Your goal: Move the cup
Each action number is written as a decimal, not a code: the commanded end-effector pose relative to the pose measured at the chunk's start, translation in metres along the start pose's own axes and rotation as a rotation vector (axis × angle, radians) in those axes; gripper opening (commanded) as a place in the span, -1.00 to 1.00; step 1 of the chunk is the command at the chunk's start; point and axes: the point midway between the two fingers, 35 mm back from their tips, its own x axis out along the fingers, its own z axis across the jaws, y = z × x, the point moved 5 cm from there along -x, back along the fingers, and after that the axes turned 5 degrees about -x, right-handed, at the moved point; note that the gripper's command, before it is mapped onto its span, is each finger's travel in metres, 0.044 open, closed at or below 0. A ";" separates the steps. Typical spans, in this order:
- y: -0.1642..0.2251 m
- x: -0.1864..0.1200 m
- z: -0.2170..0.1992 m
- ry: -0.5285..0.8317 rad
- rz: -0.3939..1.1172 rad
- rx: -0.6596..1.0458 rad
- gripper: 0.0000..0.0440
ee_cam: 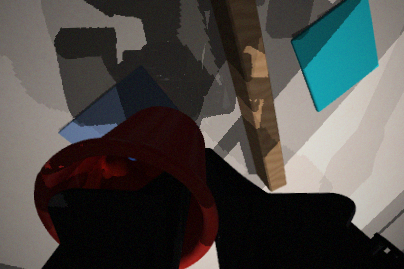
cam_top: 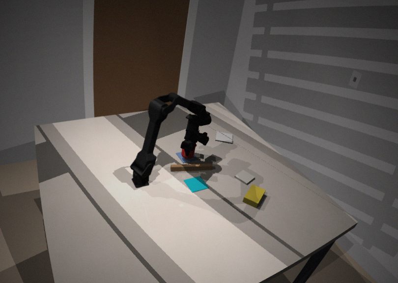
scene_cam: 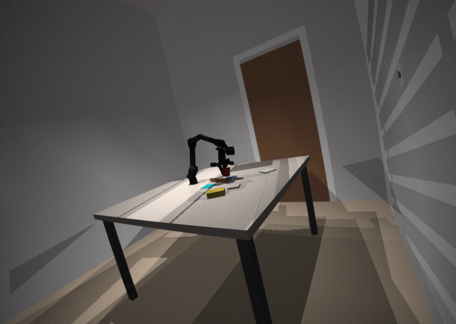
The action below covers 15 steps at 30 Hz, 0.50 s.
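Standing on the pale table [cam_top: 224,244] [scene_cam: 177,217], the arm [cam_top: 152,132] [scene_cam: 192,154] faces a brown door [cam_top: 138,48] [scene_cam: 283,121].

Cup [cam_top: 189,154] [scene_cam: 226,171] [ee_cam: 165,132] red; pads blue [cam_top: 182,158] [scene_cam: 231,176] [ee_cam: 100,110] and cyan [cam_top: 196,184] [scene_cam: 208,186] [ee_cam: 340,55]. Bar [cam_top: 191,167] [scene_cam: 219,180] [ee_cam: 250,65] brown, wood-grained. Block [cam_top: 253,196] [scene_cam: 215,193] yellow. Arm [cam_top: 151,135] [scene_cam: 192,156] black.

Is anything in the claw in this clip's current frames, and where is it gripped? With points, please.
Yes: the red cup [cam_top: 187,152] [scene_cam: 226,171] [ee_cam: 172,132], pinched by its side wall, one finger inside the rim and the other outside.
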 end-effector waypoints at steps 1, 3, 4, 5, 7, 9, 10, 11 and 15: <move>0.000 -0.013 -0.007 -0.020 -0.003 0.033 -0.99; 0.000 -0.020 -0.011 -0.031 -0.005 0.051 -0.99; 0.000 -0.023 -0.013 -0.037 -0.007 0.060 -0.98; 0.000 -0.027 -0.015 -0.043 -0.009 0.070 -0.98; -0.001 -0.034 -0.019 -0.054 -0.014 0.089 -0.98; -0.002 -0.040 -0.024 -0.064 -0.019 0.108 -0.99; -0.003 -0.043 -0.026 -0.070 -0.022 0.118 -0.99; -0.004 -0.046 -0.028 -0.075 -0.025 0.128 -1.00; -0.008 -0.054 -0.036 -0.095 -0.038 0.167 -1.00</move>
